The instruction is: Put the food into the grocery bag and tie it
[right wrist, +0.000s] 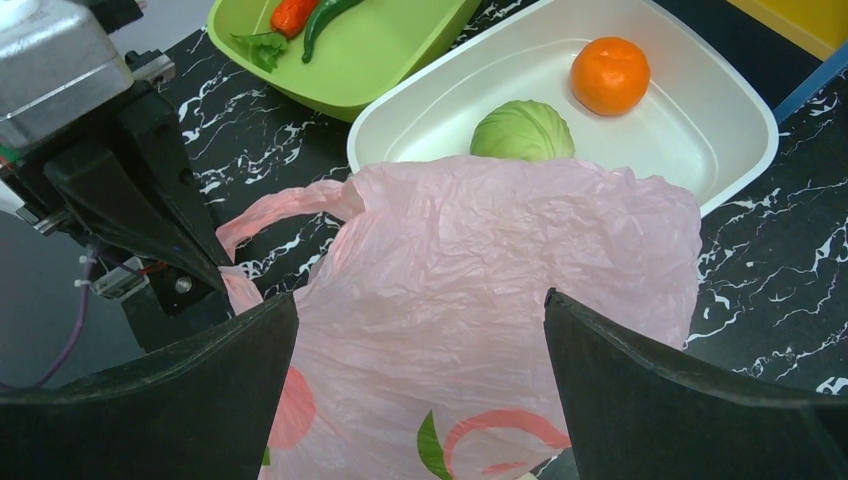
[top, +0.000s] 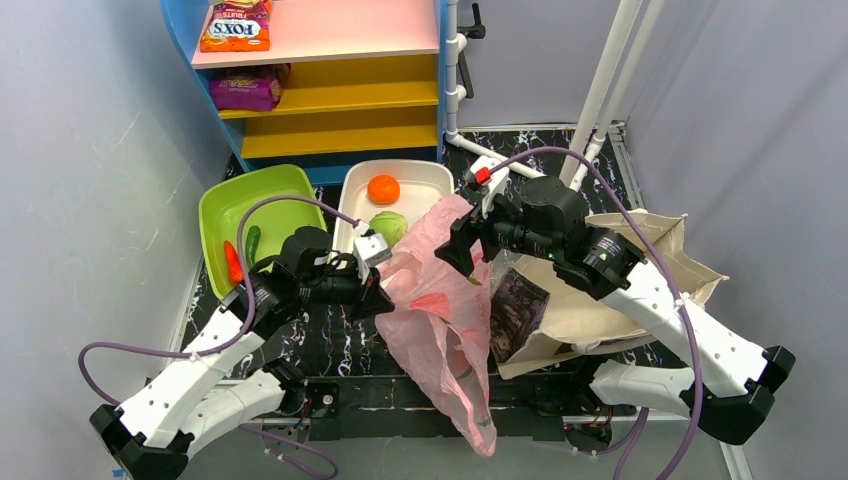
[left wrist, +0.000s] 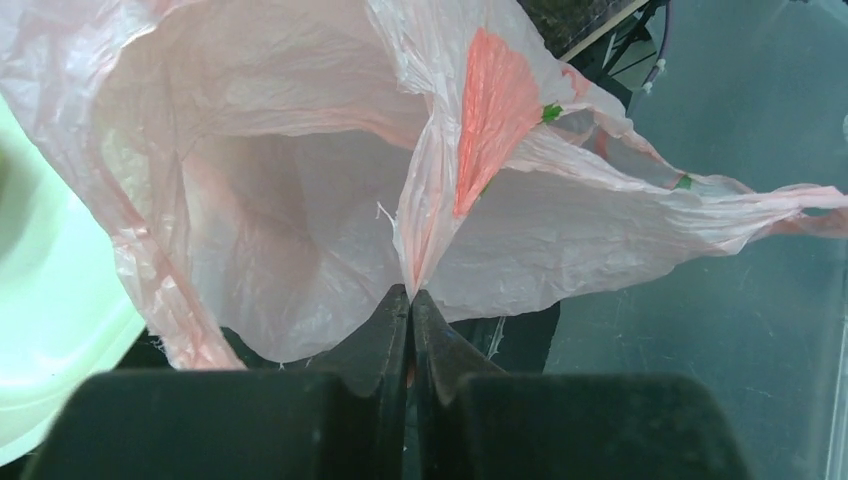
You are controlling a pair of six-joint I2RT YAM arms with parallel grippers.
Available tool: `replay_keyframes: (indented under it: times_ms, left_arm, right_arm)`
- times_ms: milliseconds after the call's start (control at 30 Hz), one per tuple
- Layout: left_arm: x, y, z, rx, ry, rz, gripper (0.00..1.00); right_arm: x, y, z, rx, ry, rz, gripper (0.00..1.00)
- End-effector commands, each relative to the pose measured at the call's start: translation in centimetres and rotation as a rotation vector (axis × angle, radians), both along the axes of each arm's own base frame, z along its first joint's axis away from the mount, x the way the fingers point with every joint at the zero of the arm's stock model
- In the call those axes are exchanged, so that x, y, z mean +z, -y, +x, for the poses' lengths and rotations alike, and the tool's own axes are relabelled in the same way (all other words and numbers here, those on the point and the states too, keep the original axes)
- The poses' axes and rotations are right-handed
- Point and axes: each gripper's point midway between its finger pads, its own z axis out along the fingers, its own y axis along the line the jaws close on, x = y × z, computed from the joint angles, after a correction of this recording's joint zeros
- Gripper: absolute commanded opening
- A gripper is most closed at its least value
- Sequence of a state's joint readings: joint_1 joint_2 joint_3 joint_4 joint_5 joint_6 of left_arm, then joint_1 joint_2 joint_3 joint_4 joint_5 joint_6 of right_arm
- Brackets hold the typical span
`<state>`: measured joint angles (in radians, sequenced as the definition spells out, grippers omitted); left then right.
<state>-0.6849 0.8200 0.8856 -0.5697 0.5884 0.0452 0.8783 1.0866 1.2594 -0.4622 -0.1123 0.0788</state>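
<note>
Pink grocery bag (top: 440, 300) sits mid-counter between the two arms. Its upper part is raised and crumpled, and its lower end trails past the near edge. The film is thin and translucent, with red and green print. The left tool (left wrist: 410, 297) has its fingers pressed together on a fold of the bag's rim. The right tool (right wrist: 420, 300) is spread wide just above the bag's far edge; I cannot tell whether it touches the plastic. One loop handle (right wrist: 285, 205) lies on the left side.

Just beyond the bag, a white tray (top: 425, 175) holds the pale green cabbage (top: 389, 227) and the orange (top: 383, 189). The bag partly covers the cabbage in the overhead view. To the left, a green tray (top: 275, 180) carries a red piece (top: 233, 262) and a green chilli (top: 252, 240); the left arm cuts off its near end. To the right, a beige canvas tote (top: 610, 310) lies largely under the right arm, with its dark panel in view beside the bag.

The counter (top: 330, 340) is black with white marbling. At the far side stand a coloured shelf (top: 330, 45) holding snack packets (top: 236, 25), and a white pipe frame (top: 610, 80). Grey walls close the space.
</note>
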Motion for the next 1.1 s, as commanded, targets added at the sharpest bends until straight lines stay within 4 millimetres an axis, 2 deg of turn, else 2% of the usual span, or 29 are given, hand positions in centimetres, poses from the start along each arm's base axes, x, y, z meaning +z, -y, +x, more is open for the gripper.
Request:
replay_keyframes:
  times_ms: [0, 233, 367, 567, 700, 800, 967, 1067]
  left_arm:
    - [3.4, 0.2, -0.2, 0.043, 0.0, -0.073, 0.0]
    - [11.6, 0.4, 2.1, 0.233, 0.052, -0.238, 0.0]
    - [14.3, 0.7, 3.3, 0.305, 0.034, -0.281, 0.0]
    - [15.6, 0.4, 6.2, 0.485, 0.006, -0.295, 0.0]
    - [16.0, 0.6, 7.6, 0.541, -0.004, -0.308, 0.0]
    - [16.3, 0.8, 8.6, 0.588, -0.009, -0.325, 0.0]
    - [16.9, 0.8, 10.4, 0.674, -0.014, -0.361, 0.0]
    - [17.8, 1.3, 10.8, 0.672, -0.013, -0.401, 0.0]
  right_arm:
    - [1.5, -0.1, -0.8, 0.032, 0.029, 0.054, 1.0]
    - [1.8, -0.5, -1.8, 0.081, -0.01, 0.052, 1.0]
    - [2.3, -0.9, -2.6, 0.108, -0.025, 0.062, 1.0]
    - [2.7, -1.7, -2.2, 0.037, -0.004, 0.036, 1.0]
    - [3.6, -1.5, -1.4, -0.074, -0.033, 0.044, 1.0]
    - [4.4, -1.6, -1.7, -0.087, -0.062, 0.075, 1.0]
    - [5.1, -0.3, -1.2, -0.167, -0.08, 0.075, 1.0]
    - [4.3, 0.1, -0.6, -0.245, -0.132, 0.063, 1.0]
